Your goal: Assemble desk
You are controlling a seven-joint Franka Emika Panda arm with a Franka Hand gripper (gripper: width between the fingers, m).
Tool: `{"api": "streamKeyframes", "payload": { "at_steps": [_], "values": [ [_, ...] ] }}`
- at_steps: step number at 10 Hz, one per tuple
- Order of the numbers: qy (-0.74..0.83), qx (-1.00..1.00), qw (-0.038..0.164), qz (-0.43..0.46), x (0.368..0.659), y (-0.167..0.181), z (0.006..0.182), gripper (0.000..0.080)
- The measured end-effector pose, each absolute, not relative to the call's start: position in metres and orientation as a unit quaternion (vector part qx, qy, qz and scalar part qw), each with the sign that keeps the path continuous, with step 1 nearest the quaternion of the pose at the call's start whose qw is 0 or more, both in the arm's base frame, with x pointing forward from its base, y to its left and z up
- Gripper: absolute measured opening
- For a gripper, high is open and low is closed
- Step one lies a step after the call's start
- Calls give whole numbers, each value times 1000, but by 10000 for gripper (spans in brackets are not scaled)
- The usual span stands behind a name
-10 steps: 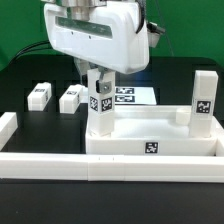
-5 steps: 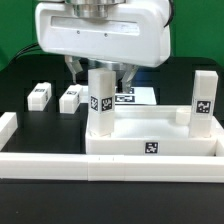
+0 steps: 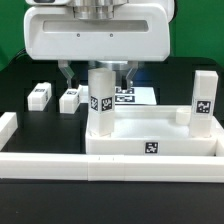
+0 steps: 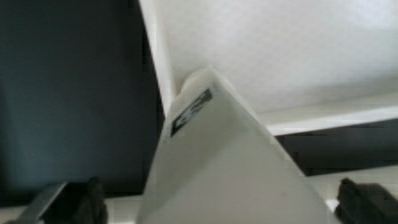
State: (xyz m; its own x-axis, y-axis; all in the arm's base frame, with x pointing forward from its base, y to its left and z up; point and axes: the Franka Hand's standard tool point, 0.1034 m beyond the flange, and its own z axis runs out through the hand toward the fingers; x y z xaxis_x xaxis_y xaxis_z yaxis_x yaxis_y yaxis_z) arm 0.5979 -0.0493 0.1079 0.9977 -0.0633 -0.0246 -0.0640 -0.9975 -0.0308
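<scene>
The desk tabletop [image 3: 130, 140] is lying low in the exterior view, rim upward, with a small black-and-white tag [image 3: 152, 148] facing the camera on its front edge. One upright leg [image 3: 101, 100] is standing at the tabletop's end toward the exterior view's left, showing a tag on its front face; its foot is hidden behind the rim, so how it is seated cannot be told. A second upright leg [image 3: 203, 100] is standing at the opposite end, also tagged. Two loose legs [image 3: 40, 95] [image 3: 70, 98] are lying side by side on the black table [image 3: 20, 80], well apart from the tabletop toward the exterior view's left.

The gripper [image 3: 98, 75] is hanging directly over the first upright leg, its fingers [image 4: 71, 200] spreading wide on either side of the leg's top. In the wrist view dark gaps are showing between each fingertip and the leg's faces, so the fingers are touching nothing and holding nothing.

The marker board [image 3: 138, 97] is lying flat behind the tabletop, partly hidden by the leg. A long white border rail [image 3: 45, 166] is running along the front of the table, meeting a shorter one [image 3: 8, 125] at the exterior view's left.
</scene>
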Motion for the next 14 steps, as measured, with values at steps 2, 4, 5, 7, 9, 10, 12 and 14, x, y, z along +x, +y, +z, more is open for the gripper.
{"api": "streamKeyframes", "payload": {
  "at_steps": [2,4,5,7,9,10,12,14],
  "values": [
    [-59,-998,17,11,597,-48,107,648],
    [-158,-987,18,11,594,-52,105,648],
    [-194,-981,14,3,595,-53,104,648],
    [-217,-976,12,-2,594,-54,104,618],
    [-216,-976,12,-2,593,-54,103,438],
    [-209,-978,13,-1,593,-54,102,438],
    [-201,-980,12,0,593,-54,101,288],
    [-104,-995,14,4,594,-55,101,288]
  ]
}}
